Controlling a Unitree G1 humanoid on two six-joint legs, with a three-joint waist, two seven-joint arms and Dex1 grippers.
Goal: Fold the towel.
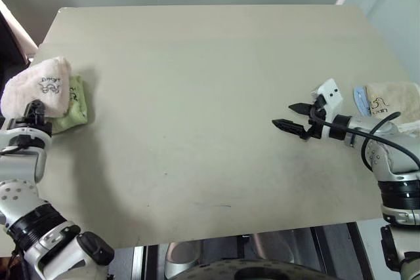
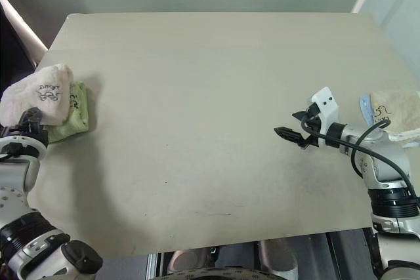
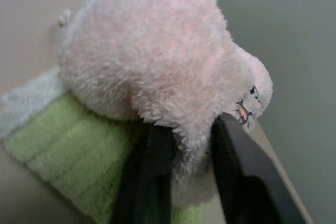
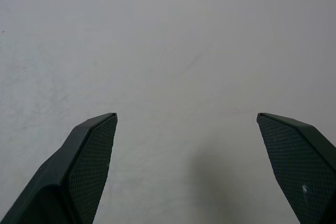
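Note:
The towel is a pale pink folded bundle with a small dark logo, lying on a lime-green folded towel at the table's left edge. My left gripper is at the pink towel's near side, pointing level into it. In the left wrist view its fingers stand parted, with a hanging fold of the towel between them. My right gripper hovers open over bare table at the right, nothing between its fingers.
A beige folded towel with a blue one lies at the table's right edge, just behind my right wrist. The beige table stretches between the two arms.

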